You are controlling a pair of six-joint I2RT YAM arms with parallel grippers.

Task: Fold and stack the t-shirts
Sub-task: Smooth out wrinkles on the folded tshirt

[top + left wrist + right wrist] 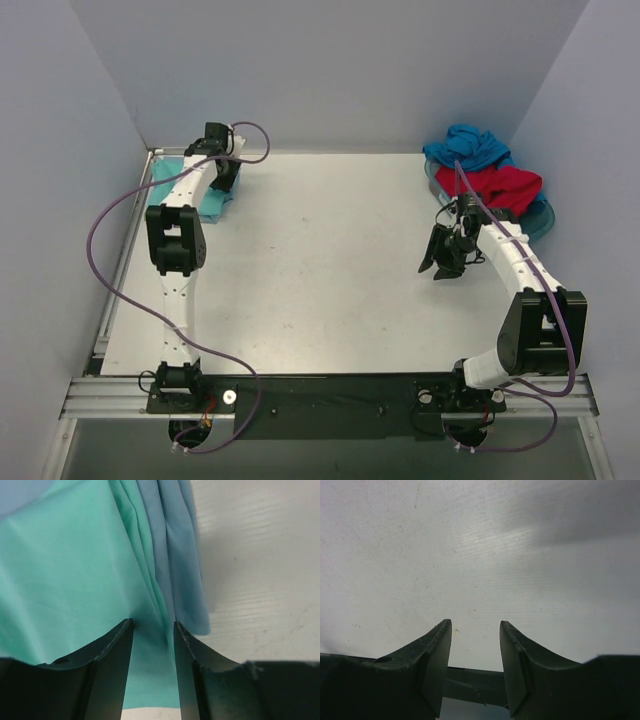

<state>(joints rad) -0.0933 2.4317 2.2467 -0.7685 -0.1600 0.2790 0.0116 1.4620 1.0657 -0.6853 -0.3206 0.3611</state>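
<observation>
The left gripper (153, 626) is positioned at the far left corner of the surface (320, 270). Its jaws are standing apart with nothing clamped between them, and flat cloth is showing through the gap. Whether the fingertips are touching that cloth cannot be told.

Directly beneath it, the mint-green t-shirt (65, 580) is lying flattened. The blue-teal t-shirt (176, 545) is lying against its right edge in layered folds. Judging from the overhead view, these two garments are forming a compact pile in that corner, so the first part of the stack appears to be in place.

The right gripper (475, 626) is hanging above bare surface on the right side. Its jaws are apart and holding nothing.

The red t-shirt (505, 185) and the bright blue t-shirt (465, 148) are lying crumpled together at the far right corner. They are resting in and over the translucent blue tray (543, 220), well apart from the pile.

As an estimate, the task is standing at about half completion: two garments are folded and placed, and two are not yet folded or stacked.
</observation>
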